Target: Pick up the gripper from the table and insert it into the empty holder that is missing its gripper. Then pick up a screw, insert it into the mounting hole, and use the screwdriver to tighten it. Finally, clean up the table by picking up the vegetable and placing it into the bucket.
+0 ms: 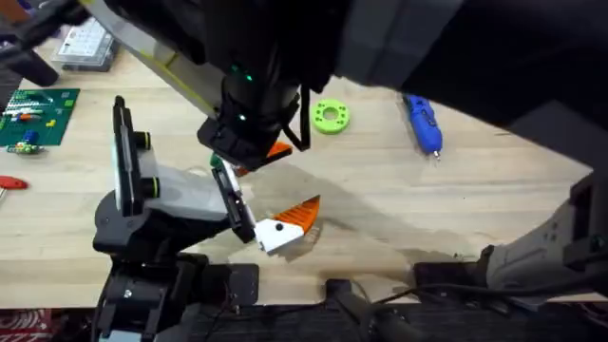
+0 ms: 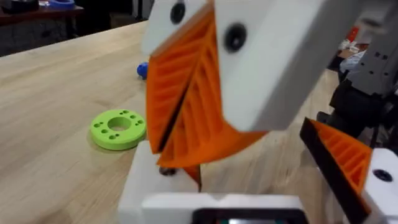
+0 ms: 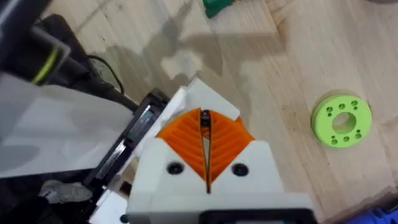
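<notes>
The holder (image 1: 142,199), a black-and-white assembly with tall black plates, stands at the lower left of the table (image 1: 427,199). A white gripper finger with an orange pad (image 1: 288,226) juts from its end. My right gripper (image 1: 255,157) hangs over that end, shut on a thin dark screw (image 3: 204,119) between its orange pads (image 2: 186,106). Its tip meets a dark hole (image 2: 166,171) in a white block. My left gripper (image 2: 261,186) is open, one white finger low and an orange-padded finger (image 2: 348,158) far to the side. The blue screwdriver (image 1: 423,123) lies at the far right.
A lime green ring (image 1: 331,116) lies near the right gripper. A green circuit board (image 1: 38,116), a clear parts box (image 1: 85,43) and a red tool (image 1: 8,182) are at the far left. A dark green object (image 3: 217,6) lies on the wood.
</notes>
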